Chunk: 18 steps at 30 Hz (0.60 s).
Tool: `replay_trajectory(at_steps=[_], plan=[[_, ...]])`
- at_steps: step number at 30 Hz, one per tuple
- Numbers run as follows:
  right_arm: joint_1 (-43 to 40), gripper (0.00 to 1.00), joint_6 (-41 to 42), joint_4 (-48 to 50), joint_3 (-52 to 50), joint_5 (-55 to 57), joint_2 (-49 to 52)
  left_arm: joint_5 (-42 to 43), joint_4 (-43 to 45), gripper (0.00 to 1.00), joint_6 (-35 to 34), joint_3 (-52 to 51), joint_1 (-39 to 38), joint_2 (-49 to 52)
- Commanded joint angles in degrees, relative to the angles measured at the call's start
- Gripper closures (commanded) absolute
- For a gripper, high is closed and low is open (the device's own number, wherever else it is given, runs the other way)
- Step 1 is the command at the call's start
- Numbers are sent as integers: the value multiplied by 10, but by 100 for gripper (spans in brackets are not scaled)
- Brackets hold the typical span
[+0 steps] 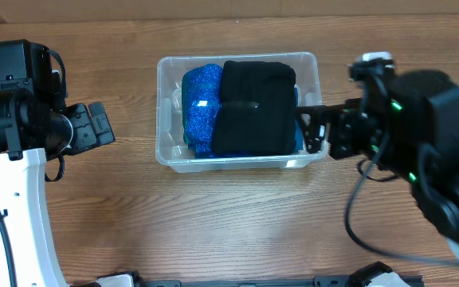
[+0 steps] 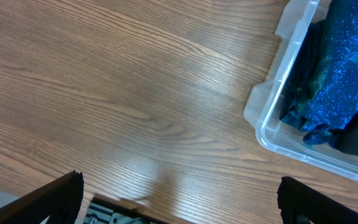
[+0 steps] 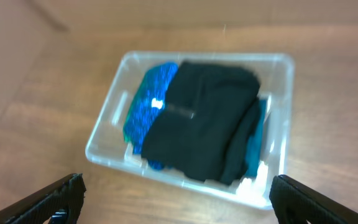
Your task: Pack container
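The clear plastic container (image 1: 166, 72) sits on the wooden table at centre. It holds a sparkly blue cloth (image 1: 202, 104) on its left and a folded black cloth (image 1: 255, 108) on top at its right. The container also shows in the left wrist view (image 2: 272, 99) and the right wrist view (image 3: 107, 124). My left gripper (image 1: 100, 126) is open and empty, left of the container. My right gripper (image 1: 313, 127) is open and empty, just off the container's right end. In the wrist views the fingers of the left gripper (image 2: 179, 199) and the right gripper (image 3: 178, 198) are wide apart.
The wooden table (image 1: 237, 223) runs all round the container. A black and white fixture (image 1: 118, 279) lies at the table's front edge.
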Motion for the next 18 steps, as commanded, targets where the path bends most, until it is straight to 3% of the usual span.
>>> replay_trajectory(at_steps=[1, 5, 10, 18], plan=[[-4, 0, -28, 8, 3, 54, -60, -5, -1, 0, -4, -1, -3, 1], [-12, 0, -128, 37, 1, 56, -90, -5, -1, 0, -4, -1, -3, 1], [-100, 0, -144, 81, -47, 54, -151, -5, -1, 0, -4, -1, -3, 1], [-157, 0, -150, 271, -343, 49, -339, -5, -1, 0, -4, -1, -3, 1]])
